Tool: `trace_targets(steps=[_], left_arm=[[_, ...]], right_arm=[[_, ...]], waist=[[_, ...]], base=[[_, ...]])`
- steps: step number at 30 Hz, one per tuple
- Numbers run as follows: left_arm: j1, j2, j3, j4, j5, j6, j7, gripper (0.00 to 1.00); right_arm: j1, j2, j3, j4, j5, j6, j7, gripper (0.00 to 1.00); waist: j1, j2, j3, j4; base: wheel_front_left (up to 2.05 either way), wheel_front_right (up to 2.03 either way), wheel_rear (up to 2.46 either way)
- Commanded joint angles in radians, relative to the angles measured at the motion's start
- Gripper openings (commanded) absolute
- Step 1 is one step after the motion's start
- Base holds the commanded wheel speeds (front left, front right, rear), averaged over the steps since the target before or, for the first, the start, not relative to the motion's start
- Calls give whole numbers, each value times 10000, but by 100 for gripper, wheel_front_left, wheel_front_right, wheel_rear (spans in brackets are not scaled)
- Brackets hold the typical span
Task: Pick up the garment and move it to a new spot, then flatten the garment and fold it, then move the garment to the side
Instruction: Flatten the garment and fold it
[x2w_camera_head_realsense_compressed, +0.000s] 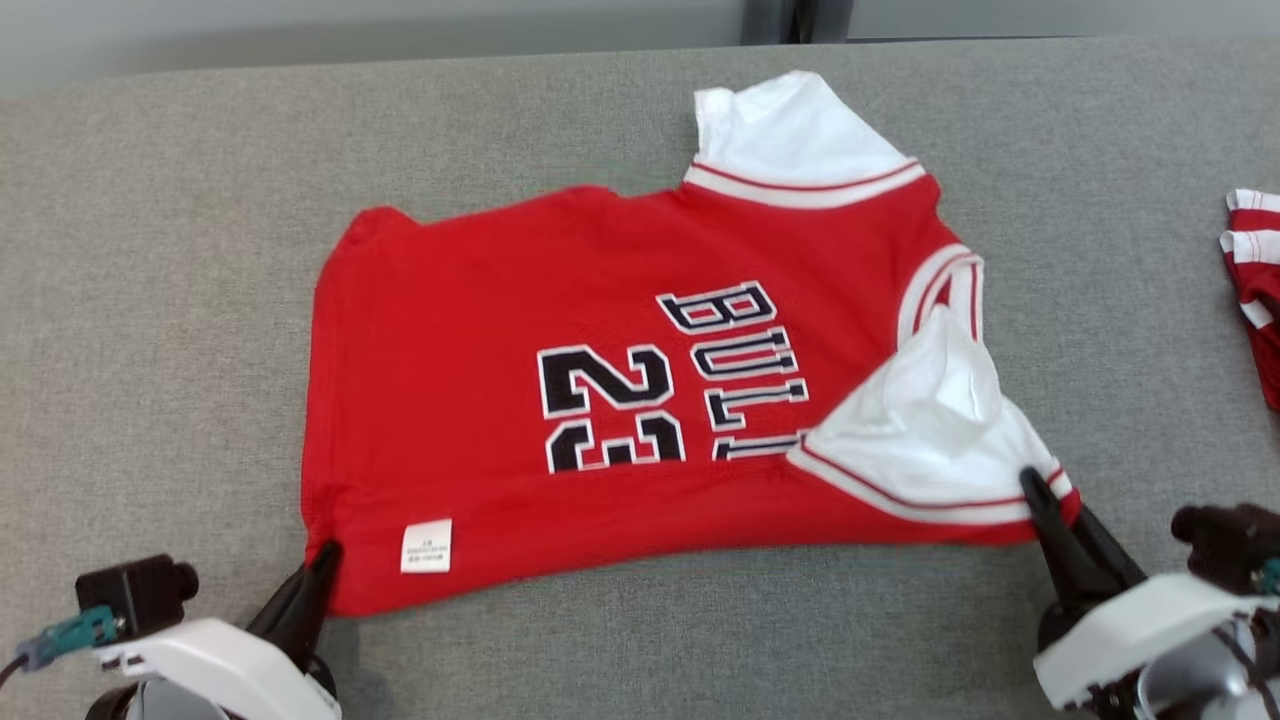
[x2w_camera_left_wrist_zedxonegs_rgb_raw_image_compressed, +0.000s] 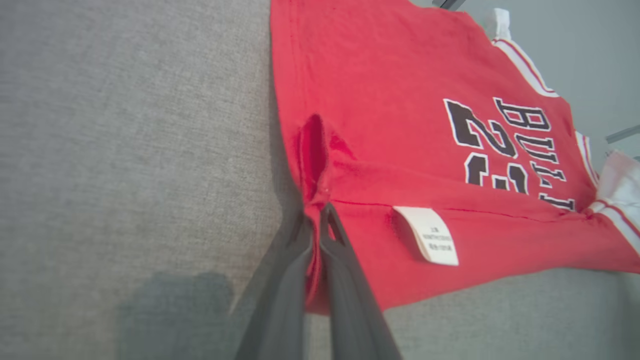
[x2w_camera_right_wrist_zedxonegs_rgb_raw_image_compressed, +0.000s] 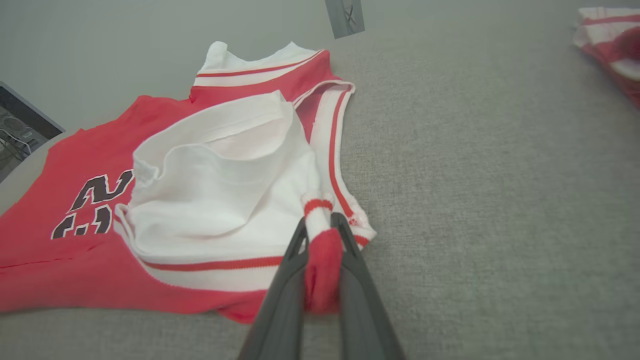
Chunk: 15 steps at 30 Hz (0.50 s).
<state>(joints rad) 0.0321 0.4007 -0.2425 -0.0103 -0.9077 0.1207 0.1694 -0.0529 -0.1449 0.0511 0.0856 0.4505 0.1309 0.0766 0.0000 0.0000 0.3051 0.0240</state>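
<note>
Garment (x2w_camera_head_realsense_compressed: 450, 330) lies spread out in the middle of the grey tabletop (x2w_camera_head_realsense_compressed: 150, 300), and we see that it is a red shirt with white sleeves. Its neck end points to our right and its bottom end points to our left. Big dark letters (x2w_camera_head_realsense_compressed: 740, 370) and the number 23 (x2w_camera_head_realsense_compressed: 610, 400) are on the front, turned sideways. A long strip on the side near us is folded up over the front, and it hides part of the number. A small white tag (x2w_camera_head_realsense_compressed: 427, 546) sits on that strip, near the left corner. The far sleeve (x2w_camera_head_realsense_compressed: 790, 130) is white and sticks out on the side away from us. The near sleeve (x2w_camera_head_realsense_compressed: 930, 420) is white too, and it is puffed up and lies on the red cloth. Our left pincer (x2w_camera_head_realsense_compressed: 320, 565) is pressed together on the near left corner of the garment. In the left wrist view red cloth is squeezed between its two dark fingers (x2w_camera_left_wrist_zedxonegs_rgb_raw_image_compressed: 350, 290), and the cloth is bunched up just past the tips. Our right pincer (x2w_camera_head_realsense_compressed: 1035, 490) is pinching the near right corner, where the red and white trim meets the puffed sleeve. In the right wrist view a lump of red cloth sits between its fingers (x2w_camera_right_wrist_zedxonegs_rgb_raw_image_compressed: 280, 300). Another bit of red and white cloth (x2w_camera_head_realsense_compressed: 1255, 290) lies at the right edge, well apart from the garment.
</note>
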Motion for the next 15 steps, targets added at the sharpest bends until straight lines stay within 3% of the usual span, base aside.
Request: trace_targets(steps=[1, 9, 10, 11, 12, 15], left_arm=[[335, 151, 131, -314, -33, 229, 57, 0], [981, 318, 274, -1232, 82, 886, 224, 0], [954, 328, 207, -1192, 160, 938, 259, 0], [895, 287, 178, -1162, 172, 954, 272, 31], [817, 230, 190, -1135, 198, 995, 191, 100], [657, 104, 263, -1025, 393, 1137, -144, 100]], right_arm=[[495, 85, -231, -359, -102, -2, 222, 0], [1988, 651, -802, -1491, -506, -2, 1024, 0], [1999, 693, -769, -1498, -582, -2, 1067, 27], [1965, 718, -744, -1492, -655, -2, 1081, 75], [1897, 747, -734, -1472, -654, -2, 1041, 100], [1662, 826, -754, -1472, -726, -1, 811, 100]], waist=[[0, 0, -91, 18], [0, 0, -266, 4], [0, 0, -275, -31], [0, 0, -279, -71], [0, 0, -287, -108], [0, 0, -305, -203]], base=[[0, 0, 0], [0, 0, 0], [0, 0, 0], [0, 0, 0], [0, 0, 0], [0, 0, 0]])
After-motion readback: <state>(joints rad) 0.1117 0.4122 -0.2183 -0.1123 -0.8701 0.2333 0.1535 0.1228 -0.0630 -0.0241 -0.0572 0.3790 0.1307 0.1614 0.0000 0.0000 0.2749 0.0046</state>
